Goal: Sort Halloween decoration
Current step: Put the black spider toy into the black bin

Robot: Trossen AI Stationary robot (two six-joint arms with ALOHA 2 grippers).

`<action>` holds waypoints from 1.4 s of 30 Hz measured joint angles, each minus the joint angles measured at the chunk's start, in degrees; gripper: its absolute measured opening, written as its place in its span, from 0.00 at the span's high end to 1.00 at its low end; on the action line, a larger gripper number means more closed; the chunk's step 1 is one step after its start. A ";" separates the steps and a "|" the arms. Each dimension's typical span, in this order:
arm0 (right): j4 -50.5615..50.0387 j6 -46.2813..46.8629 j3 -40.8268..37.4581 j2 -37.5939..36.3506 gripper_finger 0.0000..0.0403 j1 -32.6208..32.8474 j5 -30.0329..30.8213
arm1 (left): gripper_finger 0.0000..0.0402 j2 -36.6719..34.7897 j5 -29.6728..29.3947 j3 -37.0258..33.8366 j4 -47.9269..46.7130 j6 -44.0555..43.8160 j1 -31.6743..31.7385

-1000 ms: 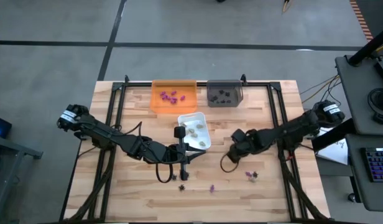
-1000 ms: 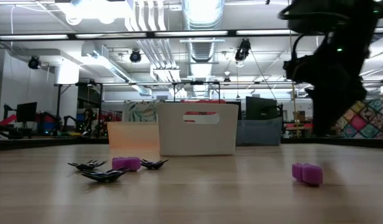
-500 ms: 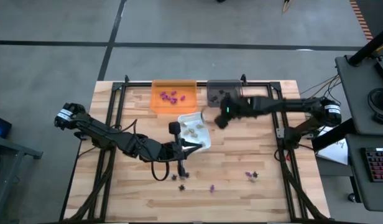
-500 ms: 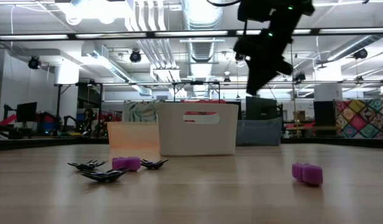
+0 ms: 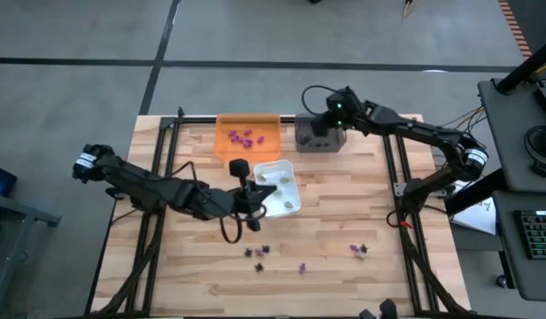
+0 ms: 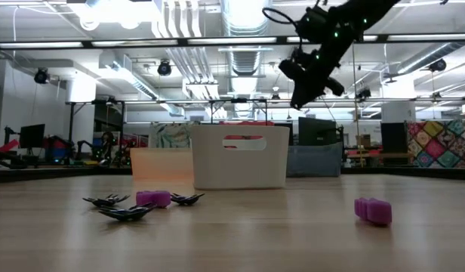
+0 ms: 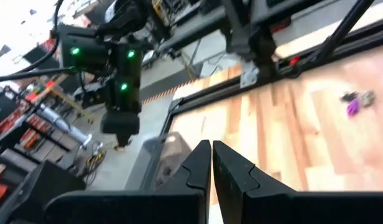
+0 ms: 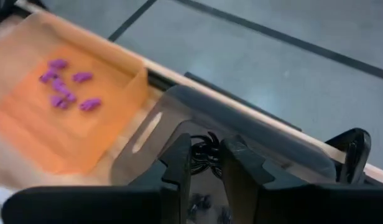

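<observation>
Right fingers (image 8: 204, 163) pinching a black spider piece (image 8: 206, 151) above the grey tray (image 5: 319, 135). Left fingers (image 7: 211, 163) fully closed, empty, beside white tray (image 5: 278, 187).

1. Left arm (image 5: 158, 189): dark, slender jointed links, with a white-labelled band at the shoulder joint (image 5: 83, 162).
2. Black cable (image 5: 227, 232) hangs in a loop from the left arm's forearm.
3. Right arm (image 5: 415, 136): the same dark build, with a white-labelled band near its base (image 5: 471, 156).
4. Green indicator light (image 5: 338, 105) glows on the right arm's wrist housing; three appear in the left wrist view.
5. Fingers (image 8: 174, 167): matte black, angular, stepped profile, possibly moulded plastic.
</observation>
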 joint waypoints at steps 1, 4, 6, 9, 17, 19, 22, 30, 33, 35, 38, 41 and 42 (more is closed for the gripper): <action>1.85 0.02 -1.21 0.00 0.83 -0.59 -0.01 | 1.00 -0.07 0.02 0.00 -0.84 -0.29 0.58; 5.56 0.19 -4.59 0.00 0.83 -2.07 0.01 | 1.00 -0.08 0.07 0.00 -2.18 -0.95 2.28; 6.30 1.02 -6.80 0.00 0.83 -2.64 0.04 | 1.00 -0.02 0.07 -0.17 -2.22 -1.42 3.27; 7.11 2.32 -10.10 0.04 0.83 -3.31 0.03 | 1.00 0.00 0.11 -0.70 -2.28 -1.78 4.20; 9.01 2.70 -13.10 0.02 0.83 -3.70 0.07 | 1.00 0.03 0.15 -1.07 -2.18 -3.56 4.69; 9.03 3.21 -14.26 0.02 0.83 -3.65 0.07 | 1.00 0.03 0.17 -1.09 -2.30 -4.22 4.69; 10.16 3.39 -16.76 0.02 0.83 -3.65 1.66 | 1.00 0.03 0.25 -1.16 -2.68 -4.92 4.67; 11.85 3.36 -19.35 0.02 0.83 -3.65 5.64 | 1.00 0.03 0.26 -1.16 -2.86 -4.99 4.67; 11.87 3.18 -19.35 0.02 0.83 -3.65 5.66 | 1.00 0.05 0.26 -1.16 -2.86 -4.99 4.67; 11.87 3.27 -19.35 0.02 0.83 -3.65 5.67 | 1.00 0.05 0.26 -1.16 -2.86 -4.99 4.67; 11.83 3.36 -19.35 0.02 0.80 -3.65 5.64 | 1.00 0.05 0.26 -1.16 -2.86 -4.97 4.67; 11.83 3.36 -19.35 0.02 0.74 -3.65 5.64 | 1.00 0.07 0.25 -1.16 -2.88 -4.70 4.67; 11.83 3.36 -19.35 0.02 0.72 -3.65 5.64 | 1.00 0.07 0.27 -1.16 -2.87 -4.38 4.70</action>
